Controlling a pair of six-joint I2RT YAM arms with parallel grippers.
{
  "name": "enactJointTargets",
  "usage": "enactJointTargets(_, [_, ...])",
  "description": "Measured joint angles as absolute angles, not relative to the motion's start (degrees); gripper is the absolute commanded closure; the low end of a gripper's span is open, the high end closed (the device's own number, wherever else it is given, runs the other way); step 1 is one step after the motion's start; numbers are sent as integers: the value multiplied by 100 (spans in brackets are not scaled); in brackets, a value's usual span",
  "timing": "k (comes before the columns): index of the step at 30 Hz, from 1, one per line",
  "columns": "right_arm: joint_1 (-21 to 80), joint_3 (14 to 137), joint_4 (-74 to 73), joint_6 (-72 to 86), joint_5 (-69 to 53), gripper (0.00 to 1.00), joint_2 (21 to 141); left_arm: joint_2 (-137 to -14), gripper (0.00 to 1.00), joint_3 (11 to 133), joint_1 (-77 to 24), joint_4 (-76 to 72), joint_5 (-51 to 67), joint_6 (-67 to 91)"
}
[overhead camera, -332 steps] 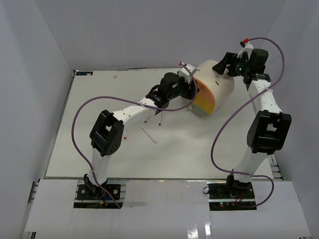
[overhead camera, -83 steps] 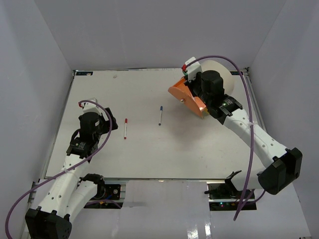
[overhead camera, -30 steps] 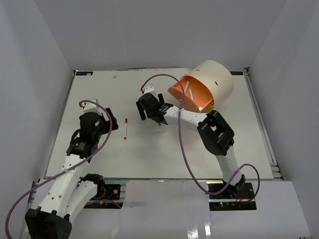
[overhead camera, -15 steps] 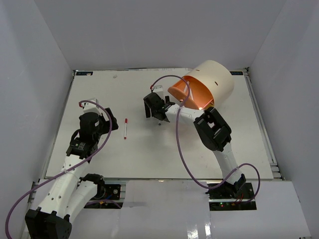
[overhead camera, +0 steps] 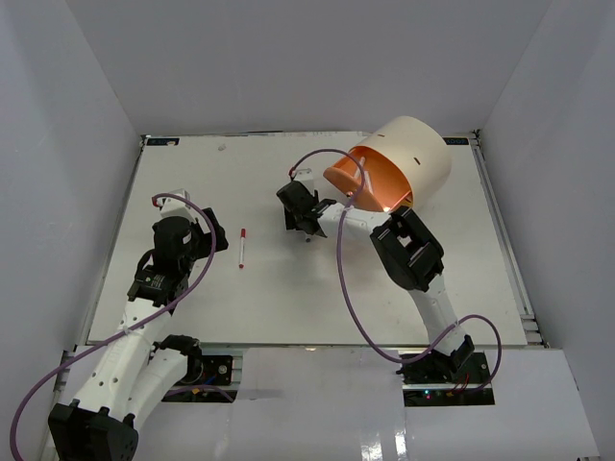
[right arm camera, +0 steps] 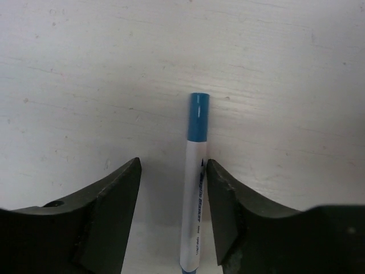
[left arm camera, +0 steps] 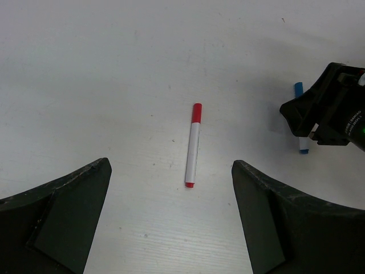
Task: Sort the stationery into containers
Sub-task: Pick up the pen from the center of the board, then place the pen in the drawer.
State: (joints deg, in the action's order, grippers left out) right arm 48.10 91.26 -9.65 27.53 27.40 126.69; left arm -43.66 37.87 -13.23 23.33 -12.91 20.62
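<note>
Blue-capped pen (right arm camera: 195, 200): lies flat on the tabletop (right arm camera: 85, 68). Its long axis runs straight up and down the right wrist frame, cap toward the top. It sits inside the gap of the right fingers (right arm camera: 108, 211), in line with them rather than across.

Position is off centre. The barrel is against, or just beside, the finger at the right of that frame (contact cannot be confirmed). Bare tabletop shows between it and the other finger.

Right fingers: part open, wider than the pen, holding nothing. In my judgement, closing now would catch the barrel across its width. The finger at the left of the frame has the longer travel.

Red-capped pen (left arm camera: 193, 145): left of centre in the overhead view, well apart from the blue one. Its axis is near vertical in the left wrist frame, cap uppermost. It lies ahead of the left fingers (left arm camera: 68, 211), roughly centred between them. These are spread wide and empty. The left arm is clearly the nearer to this pen.

Organiser (overhead camera: 423, 154): upper right overhead, with its orange drawer (overhead camera: 370, 182) pulled open near the right fingers.
</note>
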Motion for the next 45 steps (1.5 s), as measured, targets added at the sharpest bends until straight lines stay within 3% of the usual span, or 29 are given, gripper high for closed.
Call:
enactJointTargets(4, [4928, 8976, -827, 2591, 2637, 71, 12591, -4362, 2, 3787, -1323, 2333, -1291, 2062])
enactJointTargets(8, [5170, 8720, -742, 2368, 2491, 86, 12411, -4351, 2, 3787, -1323, 2333, -1293, 2062])
enactJointTargets(10, [5315, 8549, -755, 2244, 2316, 91, 12256, -4346, 2, 3787, -1323, 2333, -1293, 2062])
enactJointTargets(18, [5701, 8193, -1492, 1166, 1752, 91, 11078, -4340, 2, 3787, -1323, 2333, -1295, 2062])
enactJointTargets(29, [4851, 8757, -1828, -1306, 2276, 85, 8429, -4359, 2, 3787, -1323, 2333, -1293, 2060])
enactJointTargets(38, [3664, 8676, -2029, -2012, 1769, 79, 8272, -4436, 2, 3787, -1323, 2333, -1280, 2058])
enactJointTargets(40, [3559, 8624, -2082, -2047, 1660, 75, 8342, -4473, 2, 3787, -1323, 2333, -1264, 2058])
enactJointTargets(42, [3492, 8595, -2112, -2051, 1588, 58, 8440, -4486, 2, 3787, -1323, 2333, -1262, 2058])
enactJointTargets(45, [3444, 8591, -2163, -1977, 1553, 45, 8576, -4486, 2, 3787, -1323, 2333, -1249, 2058])
